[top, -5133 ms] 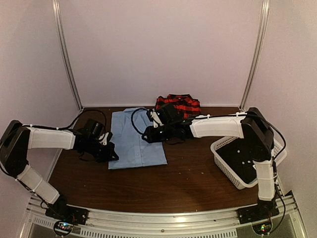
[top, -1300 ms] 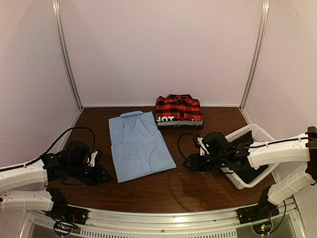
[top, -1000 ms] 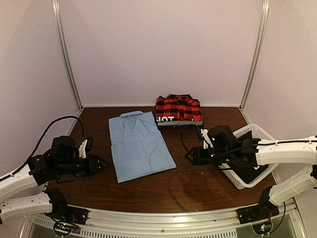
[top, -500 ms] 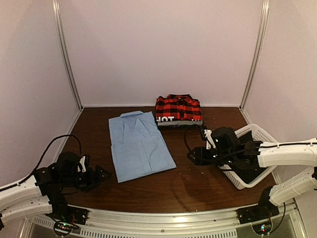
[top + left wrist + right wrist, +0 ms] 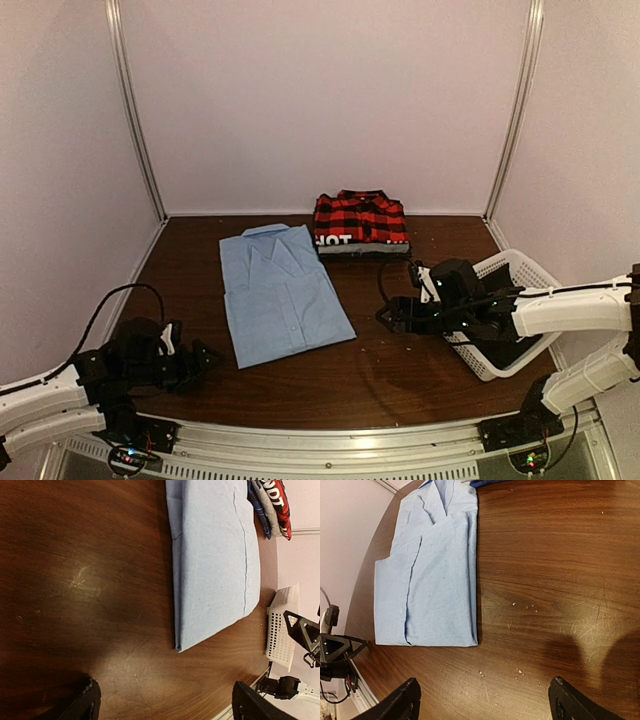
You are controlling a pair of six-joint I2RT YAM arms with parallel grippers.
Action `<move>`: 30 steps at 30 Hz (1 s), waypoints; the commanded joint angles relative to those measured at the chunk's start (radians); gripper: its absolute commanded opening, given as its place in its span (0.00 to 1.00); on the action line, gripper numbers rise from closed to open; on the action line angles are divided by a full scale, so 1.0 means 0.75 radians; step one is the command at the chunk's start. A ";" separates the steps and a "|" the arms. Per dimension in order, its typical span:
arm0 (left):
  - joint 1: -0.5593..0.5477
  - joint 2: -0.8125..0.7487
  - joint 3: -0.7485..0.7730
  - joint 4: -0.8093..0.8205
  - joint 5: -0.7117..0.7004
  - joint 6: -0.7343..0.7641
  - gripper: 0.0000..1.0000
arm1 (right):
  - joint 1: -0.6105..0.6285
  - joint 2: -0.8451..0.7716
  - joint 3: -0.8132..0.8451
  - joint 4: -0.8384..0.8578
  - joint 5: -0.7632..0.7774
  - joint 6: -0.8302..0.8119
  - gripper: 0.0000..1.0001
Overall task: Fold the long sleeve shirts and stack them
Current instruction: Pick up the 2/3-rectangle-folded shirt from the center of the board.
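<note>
Left gripper [image 5: 208, 356] hangs low over the dark brown wooden table [image 5: 380, 375] at about 8 o'clock, jaws spread wide and empty. Its wrist view catches only the tips of the black fingers [image 5: 86, 706]; the rest is cut off by the lower edge.

At 2 o'clock from it, apart from the fingertips, lies the plain light blue collared cloth shirt [image 5: 283, 292]. It is folded into a flat rectangle with the collar toward 12 o'clock and nothing touching it.

At 12 o'clock, near the back wall, the red-and-black plaid cloth shirt [image 5: 360, 214] lies folded on top of a small pile. Only the front edges of the garments beneath show, one dark with white letters that are partly readable.

Right gripper [image 5: 386, 318] is at 3 o'clock from the blue shirt, well clear of it. It points toward the shirt with its jaws parted wide and holding nothing, and only the finger ends [image 5: 404, 704] enter its own camera.

Behind it, at 4 o'clock, sits the white plastic mesh basket [image 5: 522, 264], partly covered by the right arm. Its inside is too dark to make out.
</note>
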 commanded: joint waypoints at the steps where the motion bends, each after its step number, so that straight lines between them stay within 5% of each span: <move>1: -0.004 0.058 -0.023 0.133 0.047 0.045 0.88 | -0.075 -0.026 -0.075 0.072 -0.069 0.073 0.92; 4: -0.003 0.166 -0.019 0.192 0.089 0.065 0.83 | -0.100 0.000 -0.088 0.087 -0.107 0.083 1.00; 14: -0.003 0.656 0.083 0.380 0.240 0.164 0.69 | -0.085 0.146 -0.110 0.261 -0.196 0.178 0.99; 21: -0.004 0.788 0.093 0.443 0.275 0.139 0.44 | 0.003 0.310 0.087 0.123 -0.097 0.124 0.85; 30: -0.004 0.785 0.086 0.425 0.231 0.116 0.37 | 0.122 0.521 0.242 0.097 -0.066 0.137 0.58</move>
